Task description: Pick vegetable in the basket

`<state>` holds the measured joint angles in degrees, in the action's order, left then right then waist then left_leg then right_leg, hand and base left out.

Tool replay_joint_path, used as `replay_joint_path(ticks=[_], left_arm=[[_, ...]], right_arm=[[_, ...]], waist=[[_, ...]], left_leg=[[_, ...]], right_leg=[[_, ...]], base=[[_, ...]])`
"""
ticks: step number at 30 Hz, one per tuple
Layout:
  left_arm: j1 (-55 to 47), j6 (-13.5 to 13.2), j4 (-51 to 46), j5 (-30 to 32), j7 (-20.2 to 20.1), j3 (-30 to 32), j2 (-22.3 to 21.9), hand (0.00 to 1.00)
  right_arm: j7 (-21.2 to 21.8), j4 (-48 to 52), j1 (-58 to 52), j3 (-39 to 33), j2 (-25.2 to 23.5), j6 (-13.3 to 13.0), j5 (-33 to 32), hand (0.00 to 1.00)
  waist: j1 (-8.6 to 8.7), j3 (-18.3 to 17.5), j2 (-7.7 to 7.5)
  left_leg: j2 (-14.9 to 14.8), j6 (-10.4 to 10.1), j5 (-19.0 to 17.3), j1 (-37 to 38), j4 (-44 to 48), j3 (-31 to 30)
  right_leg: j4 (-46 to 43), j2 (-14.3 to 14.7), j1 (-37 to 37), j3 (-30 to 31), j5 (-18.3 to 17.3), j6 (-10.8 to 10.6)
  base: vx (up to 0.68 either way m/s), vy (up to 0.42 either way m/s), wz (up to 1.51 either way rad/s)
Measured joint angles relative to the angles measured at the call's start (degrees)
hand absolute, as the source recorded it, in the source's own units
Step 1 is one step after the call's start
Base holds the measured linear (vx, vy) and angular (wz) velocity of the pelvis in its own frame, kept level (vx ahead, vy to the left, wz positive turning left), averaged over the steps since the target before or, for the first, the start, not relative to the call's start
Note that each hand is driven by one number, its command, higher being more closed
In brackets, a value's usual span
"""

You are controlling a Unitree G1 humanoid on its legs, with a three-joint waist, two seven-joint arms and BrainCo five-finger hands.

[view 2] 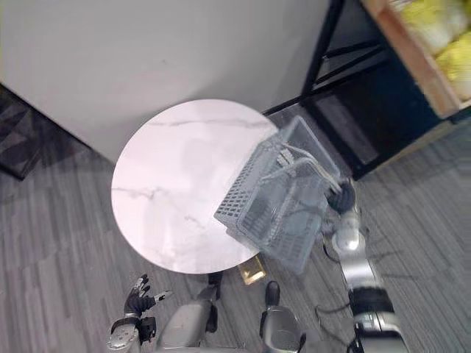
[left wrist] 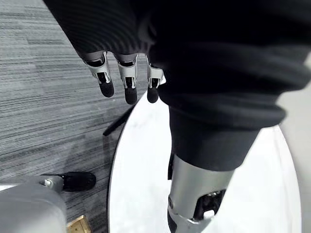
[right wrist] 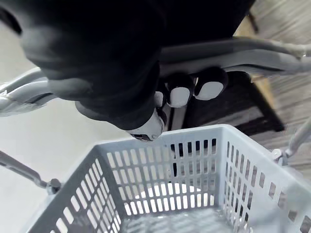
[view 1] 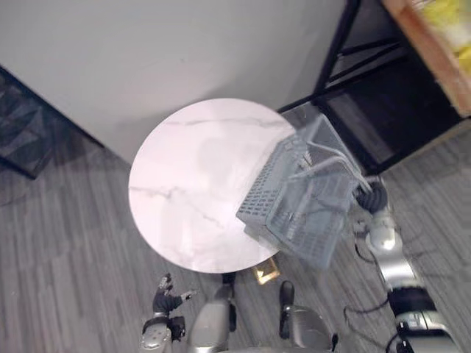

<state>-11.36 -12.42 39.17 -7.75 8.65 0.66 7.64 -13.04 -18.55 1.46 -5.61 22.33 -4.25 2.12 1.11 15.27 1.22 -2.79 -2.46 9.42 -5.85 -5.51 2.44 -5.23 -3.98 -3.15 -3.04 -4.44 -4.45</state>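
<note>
A grey slotted plastic basket [view 1: 302, 198] hangs tilted over the right edge of the round white marble table [view 1: 184, 191]. My right hand [right wrist: 194, 90] is shut on its grey handles [right wrist: 252, 56], and the same hand shows beside the basket [view 2: 342, 200]. Seen through the right wrist view, the basket's inside [right wrist: 170, 218] holds nothing that I can make out. Yellow-green vegetables [view 2: 434, 26] lie in a wooden crate at the upper right, well away from both hands. My left hand [view 1: 168, 298] hangs low by the table's near edge with its fingers [left wrist: 127, 85] relaxed and open.
A black metal shelf frame [view 1: 331, 59] stands behind the basket under the crate [view 1: 430, 62]. A pale wall panel [view 1: 184, 51] rises behind the table. A dark patterned object [view 1: 22, 125] sits at the far left. A small brown block [view 1: 265, 273] lies on the floor under the table's edge.
</note>
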Motion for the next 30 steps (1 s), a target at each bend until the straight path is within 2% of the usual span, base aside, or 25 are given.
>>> replay_joint_path(ticks=[3, 7, 11, 15, 16, 17, 18, 19, 20, 22, 23, 24, 25, 27, 28, 29, 30], left_arm=[[-1.4, 0.1, -3.7, 0.0, -0.7, 0.3, 0.0, 0.00], [-2.4, 0.2, -8.6, 0.0, -1.2, 1.8, -0.1, 0.00], [-4.2, 0.3, -10.5, -0.1, -1.1, 2.3, -0.1, 0.00], [-5.3, 0.8, -14.4, -0.1, -1.0, 2.3, 0.0, 0.00], [-4.6, 0.8, -16.2, -0.1, -0.9, 2.3, 0.0, 0.00], [-3.9, 0.8, -17.4, -0.1, -0.9, 2.4, -0.8, 0.00], [-3.3, 0.7, -17.8, -0.1, -0.9, 2.9, -1.1, 0.00], [-2.8, 0.7, -17.9, -0.1, -0.8, 3.5, -1.5, 0.00], [-3.1, 0.7, -18.0, -0.1, -0.8, 3.5, -1.8, 0.00], [-3.6, 0.7, -18.3, -0.1, -0.8, 3.8, -2.5, 0.00], [-4.0, 0.8, -18.2, -0.1, -0.7, 4.1, -3.0, 0.00], [-3.9, 0.8, -18.0, -0.1, -0.4, 4.2, -3.0, 0.00], [-4.1, 1.0, -17.9, -0.1, 0.3, 4.4, -4.0, 0.00], [-5.9, 0.9, -18.1, -0.1, 0.5, 3.7, -5.8, 0.00], [-6.4, 0.9, -18.1, -0.1, 0.6, 3.1, -5.8, 0.00], [-6.8, 1.0, -17.8, -0.1, 0.7, 1.9, -6.1, 0.00], [-7.8, 1.0, -18.0, -0.1, 1.1, 0.3, -7.1, 0.00]], right_arm=[[3.3, 0.5, -6.4, -0.7, -2.9, -0.1, -3.6, 1.00], [5.8, 0.5, -11.3, -0.9, -8.3, 0.0, -5.2, 1.00], [5.4, 0.5, -12.1, -1.5, -11.6, 0.1, -6.2, 1.00], [4.9, 2.1, -12.1, -3.2, -14.7, 0.1, -6.8, 1.00], [4.0, 2.7, -12.0, -3.9, -15.9, 0.1, -7.2, 1.00], [3.2, 3.4, -11.9, -4.6, -16.3, 0.1, -8.2, 1.00], [2.9, 3.9, -11.7, -5.2, -16.9, 0.1, -8.7, 1.00], [2.6, 4.6, -12.3, -5.5, -17.7, 0.1, -9.4, 1.00], [1.8, 4.7, -13.5, -5.8, -18.5, 0.0, -10.9, 1.00], [1.4, 4.7, -14.1, -6.1, -19.4, -0.4, -12.2, 1.00], [1.1, 4.8, -14.2, -6.1, -20.0, -0.8, -12.8, 1.00], [0.7, 4.8, -14.1, -6.2, -20.0, -1.0, -12.9, 1.00], [0.1, 4.8, -13.7, -6.7, -19.8, -1.0, -13.5, 1.00], [-1.4, 4.8, -13.7, -7.1, -19.7, -1.0, -14.6, 1.00], [-1.7, 4.9, -13.7, -7.1, -19.7, -1.0, -14.7, 1.00], [-2.0, 5.0, -13.1, -7.9, -19.4, -1.0, -15.0, 1.00], [-3.1, 5.0, -13.9, -8.8, -19.0, -0.9, -15.1, 1.00]], waist=[[1.08, -2.8, -0.24], [1.43, -3.1, -0.19], [0.99, -3.9, 0.13], [0.15, -3.3, -1.01], [0.25, -3.4, -1.47], [-0.54, -3.6, -0.43], [-1.01, -3.1, -0.37], [-1.13, -3.0, -0.58], [-1.42, -3.2, -1.11], [-2.27, -3.9, -2.10], [-2.71, -4.3, -2.68], [-3.19, -4.5, -2.82], [-3.77, -4.6, -1.87], [-4.03, -5.1, -0.78], [-3.87, -5.1, -0.79], [-3.48, -4.9, 0.09], [-3.10, -4.9, 1.68]], left_leg=[[0.0, -0.1, -0.9, 0.8, 0.0, 1.7], [0.0, 0.2, -1.4, 3.2, 0.0, 3.1], [-0.1, 0.4, -1.5, 4.0, 0.1, 5.0], [-0.9, 0.8, -2.8, 2.0, 3.3, 8.1], [-1.3, 1.2, -4.7, -1.9, 8.6, 8.5], [-3.9, 2.7, -6.5, -5.1, 12.2, 9.0], [-4.5, 3.2, -7.3, -5.5, 13.2, 9.6], [-4.8, 3.3, -7.8, -5.8, 14.5, 9.3], [-4.4, 3.6, -8.0, -5.6, 15.6, 8.8], [-4.2, 3.6, -7.9, -6.7, 16.9, 8.6], [-4.1, 3.2, -7.5, -8.7, 18.7, 8.5], [-4.1, 2.6, -7.1, -9.9, 19.5, 8.5], [-4.7, 1.7, -4.7, -11.9, 19.9, 8.7], [-6.5, 0.6, -1.6, -14.1, 18.6, 8.5], [-6.7, 0.2, -0.4, -14.3, 17.6, 8.4], [-7.1, 0.0, 1.6, -14.2, 15.7, 7.6], [-8.2, -0.1, 0.8, -13.1, 11.9, 6.7]], right_leg=[[0.7, -0.1, 0.3, 1.6, 0.0, -0.1], [1.1, -0.1, 2.1, 3.0, 0.4, -0.6], [1.1, -0.1, 2.0, 5.0, 1.3, -0.4], [-1.8, -0.1, -0.7, 6.7, 2.2, -0.5], [-3.5, 0.1, -3.1, 7.2, 3.0, -1.3], [-2.9, 1.2, -4.0, 7.9, 4.7, -3.3], [-8.3, 1.3, -5.4, 7.2, 2.2, -2.4], [-19.4, 0.5, -6.6, 6.0, -3.3, -0.1], [-30.6, -1.5, -5.1, 5.8, -8.0, -1.8], [-35.8, -3.6, -1.6, 6.1, -9.6, -2.7], [-33.6, -4.3, 1.4, 6.1, -8.4, -1.8], [-30.4, -4.3, 3.0, 6.2, -10.0, -1.9], [-25.2, -3.6, 4.0, 5.0, -13.0, -2.1], [-21.0, -2.3, 4.0, 2.6, -17.2, -1.0], [-20.6, -2.1, 3.9, 2.2, -18.8, -0.8], [-21.5, -1.1, 3.1, 1.3, -20.1, -0.1], [-23.3, 0.3, 2.2, -0.1, -19.6, 0.7]], base=[[0.00, 0.027, -0.25], [0.02, 0.005, -0.19], [0.02, 0.005, -0.23], [-0.01, 0.005, -0.33], [-0.12, -0.003, -0.23], [-0.16, -0.012, -0.34], [-0.14, -0.007, -0.25], [-0.12, -0.057, -0.02], [-0.09, -0.071, 0.13], [-0.15, -0.138, 0.09], [-0.18, -0.178, 0.07], [-0.20, -0.199, 0.05], [-0.17, -0.161, 0.00], [-0.29, -0.255, -0.03], [-0.30, -0.260, 0.07], [-0.28, -0.204, 0.26], [-0.32, -0.193, 0.36]])
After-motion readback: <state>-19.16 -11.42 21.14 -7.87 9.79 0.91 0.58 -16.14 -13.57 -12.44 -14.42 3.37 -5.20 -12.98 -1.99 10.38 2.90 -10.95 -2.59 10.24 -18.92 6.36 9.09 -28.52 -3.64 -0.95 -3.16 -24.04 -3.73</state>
